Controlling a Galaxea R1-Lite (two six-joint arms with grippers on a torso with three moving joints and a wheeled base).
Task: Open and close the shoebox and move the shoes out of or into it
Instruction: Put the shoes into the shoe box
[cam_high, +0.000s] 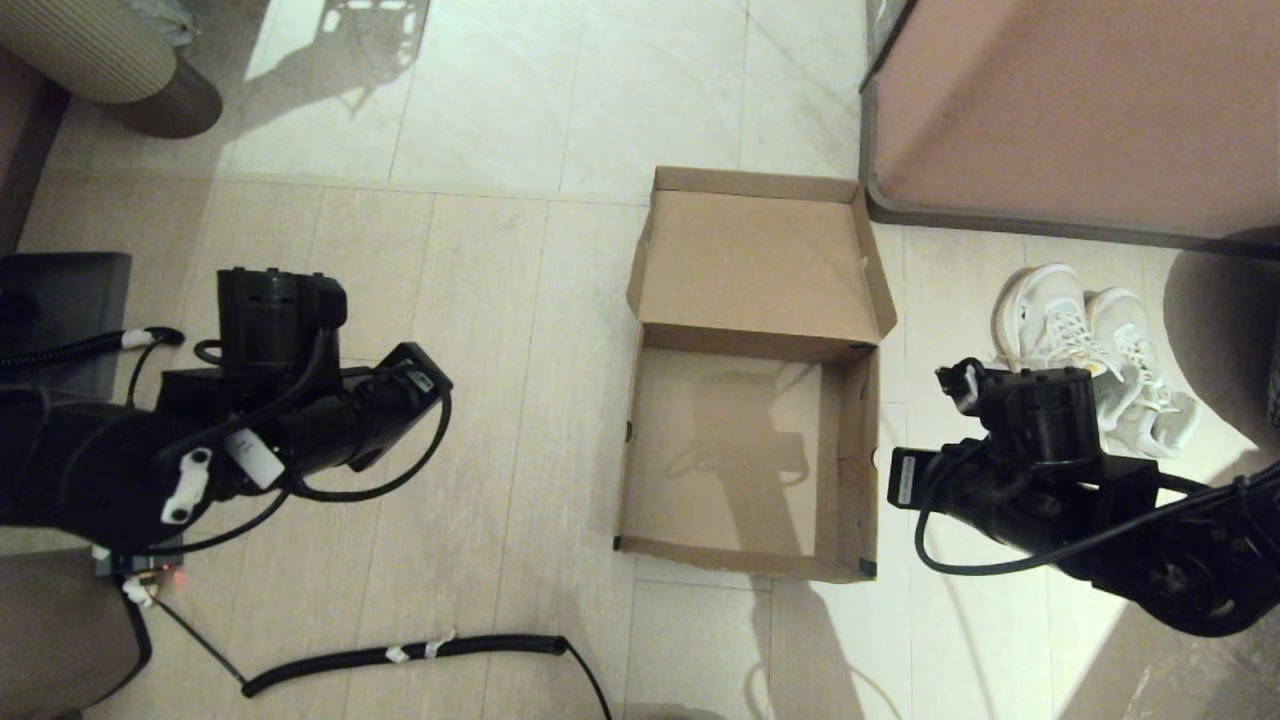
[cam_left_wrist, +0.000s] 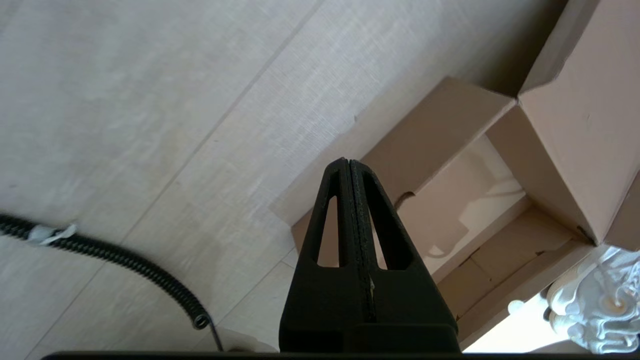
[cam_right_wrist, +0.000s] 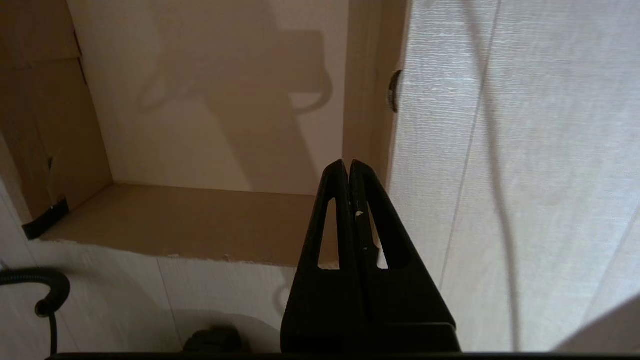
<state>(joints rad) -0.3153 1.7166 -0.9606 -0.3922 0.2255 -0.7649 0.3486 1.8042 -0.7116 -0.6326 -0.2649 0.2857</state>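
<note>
The brown cardboard shoebox (cam_high: 845, 450) stands open on the floor in the middle of the head view, its lid (cam_high: 755, 260) folded back on the far side, with nothing inside. The white shoes (cam_high: 1090, 340) sit side by side on the floor to its right. My right arm (cam_high: 1030, 440) hovers just right of the box, in front of the shoes; the right gripper (cam_right_wrist: 348, 162) is shut on nothing, above the floor by the box's near corner (cam_right_wrist: 175, 220). My left arm (cam_high: 300, 400) hangs left of the box, its gripper (cam_left_wrist: 346, 161) shut and empty, pointing toward the shoebox wall (cam_left_wrist: 425, 145). One shoe (cam_left_wrist: 595, 300) shows beyond the box.
A large pinkish-brown cabinet (cam_high: 1080, 110) stands at the far right behind the shoes. A coiled black cable (cam_high: 400, 655) lies on the floor near left. A ribbed beige seat (cam_high: 90, 45) is at the far left corner.
</note>
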